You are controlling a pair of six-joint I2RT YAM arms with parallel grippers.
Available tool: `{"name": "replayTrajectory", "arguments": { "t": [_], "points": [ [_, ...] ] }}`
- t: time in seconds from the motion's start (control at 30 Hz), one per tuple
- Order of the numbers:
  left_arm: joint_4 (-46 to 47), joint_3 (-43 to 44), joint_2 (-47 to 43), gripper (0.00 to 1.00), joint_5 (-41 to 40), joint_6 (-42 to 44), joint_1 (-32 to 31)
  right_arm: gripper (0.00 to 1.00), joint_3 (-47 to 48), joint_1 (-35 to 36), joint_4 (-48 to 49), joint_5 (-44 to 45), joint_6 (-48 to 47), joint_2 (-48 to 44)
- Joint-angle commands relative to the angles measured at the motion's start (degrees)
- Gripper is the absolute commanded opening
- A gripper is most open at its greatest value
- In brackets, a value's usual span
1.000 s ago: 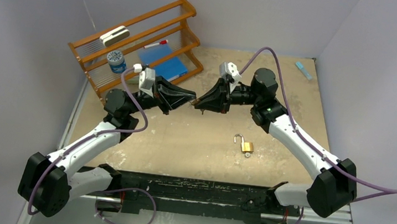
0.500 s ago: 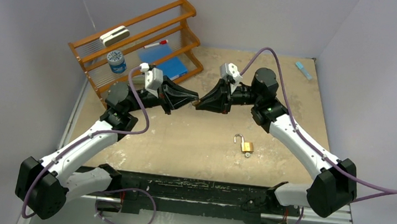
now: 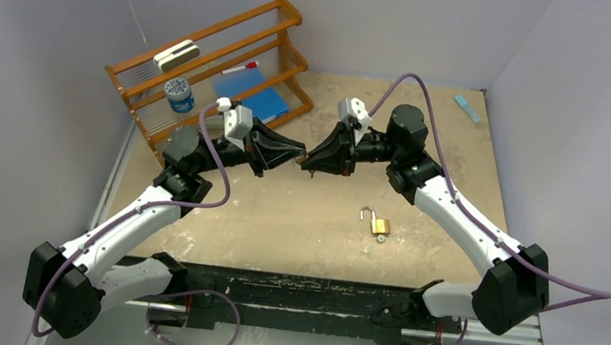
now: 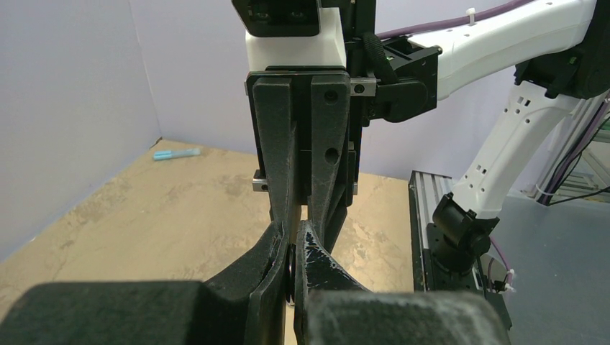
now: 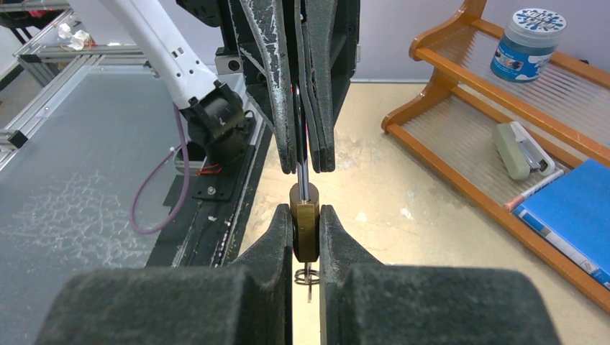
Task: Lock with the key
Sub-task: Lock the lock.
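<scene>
A brass padlock (image 5: 305,231) is held off the table, my right gripper (image 5: 306,215) shut on its body. Its steel shackle (image 5: 301,176) rises between the fingers of my left gripper (image 5: 306,164), which is shut on it. The key (image 5: 307,277) with its wire ring hangs from the bottom of the lock. In the left wrist view my left gripper (image 4: 291,241) pinches the dark shackle (image 4: 289,272), with the right gripper (image 4: 305,215) facing it. From above, the left gripper (image 3: 294,152) and right gripper (image 3: 310,158) meet tip to tip above the table's middle.
A second brass padlock (image 3: 379,226) lies on the table, shackle open, nearer the right arm. At the back left stands a wooden rack (image 3: 210,68) holding a blue jar (image 3: 179,95), a blue book (image 3: 251,98) and a stapler (image 3: 176,54). A light-blue strip (image 3: 466,108) lies back right.
The left arm's elbow and wrist have shifted only slightly. Both grippers stay closed and joined at the same spot; the right arm has barely moved.
</scene>
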Motion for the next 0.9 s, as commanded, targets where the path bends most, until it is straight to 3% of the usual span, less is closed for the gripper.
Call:
{"name": "replayTrajectory", "arguments": {
  "t": [0.0, 0.37, 0.87],
  "points": [
    [-3.7, 0.9, 1.4, 0.00, -1.2, 3.5, -1.2, 0.00, 1.8, 1.6, 3.8, -0.1, 1.2, -0.5],
    [-3.6, 1.1, 1.5, 0.00, -0.3, 3.3, -1.3, 0.00, 2.3, 1.6, 3.8, -0.4, 1.2, 0.2],
    [-2.8, -0.7, -0.5, 0.00, -6.8, 4.5, -1.3, 0.00, 2.3, 1.7, 2.5, -1.2, 1.1, 0.8]
  ]
}}
